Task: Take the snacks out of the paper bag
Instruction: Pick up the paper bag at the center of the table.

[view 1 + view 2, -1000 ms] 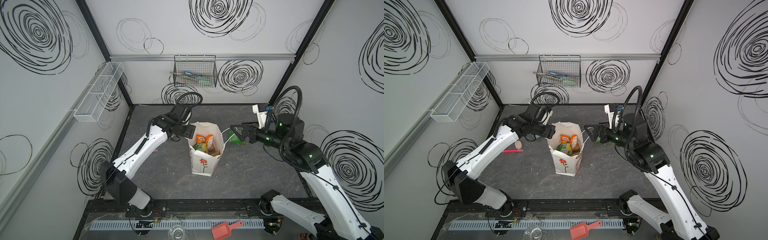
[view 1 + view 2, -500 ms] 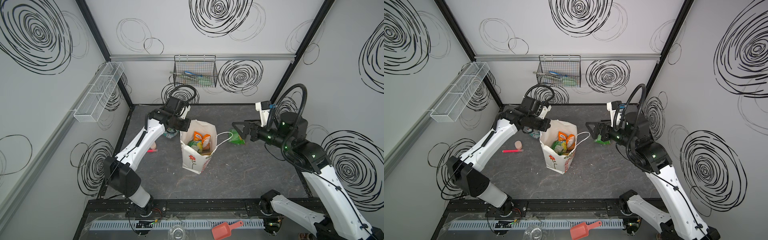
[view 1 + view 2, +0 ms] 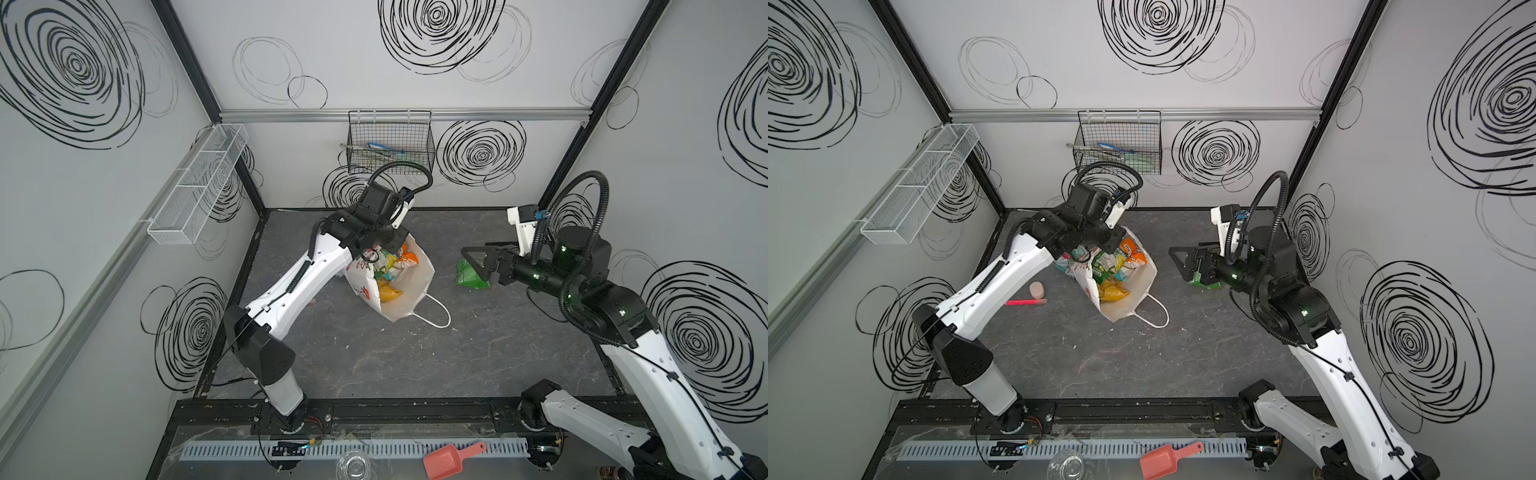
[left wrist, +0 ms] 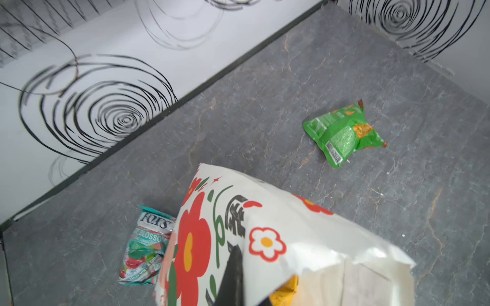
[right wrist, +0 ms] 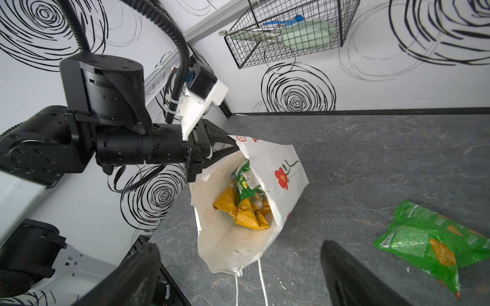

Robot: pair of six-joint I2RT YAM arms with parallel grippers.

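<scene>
Dark grey stone-look tabletop (image 3: 374,361), white walls covered in black scribble spirals, two arms. Quick count of what's where.

Just one paper bag (image 3: 417,286), mid-table, tipped way over so its mouth faces the right arm and the front. One white cord handle (image 3: 436,313) trails out on the table. The left gripper (image 5: 229,150) is pinched closed on the bag's upper rim. The left wrist view shows one black finger (image 4: 233,278) against the flowered outside wall.

For the snacks I count six for sure. Four show inside the bag: two orange packets (image 3: 409,258), one green packet (image 5: 246,180) and one yellow packet (image 5: 238,209). There's more crinkly stuff between them in both top views, but I can't tell if it's another packet. Two are out on the table. A loose green packet (image 3: 469,277) lies well apart from the bag on the right arm's side. A teal-white packet (image 4: 144,251) sits just beside the bag, partly tucked behind it.

The right gripper (image 3: 473,262) has its jaws spread wide with nothing in them, hovering right by the loose green packet.

Other bits:
- one black wire basket (image 3: 390,166) on the back wall
- one white mesh tray (image 3: 195,191) on the left wall
- one pink scoop (image 3: 446,460) at the front edge
- one pink stick (image 3: 1025,302) by the left arm
- one small pinkish cylinder (image 3: 1037,288), also by the left arm
</scene>
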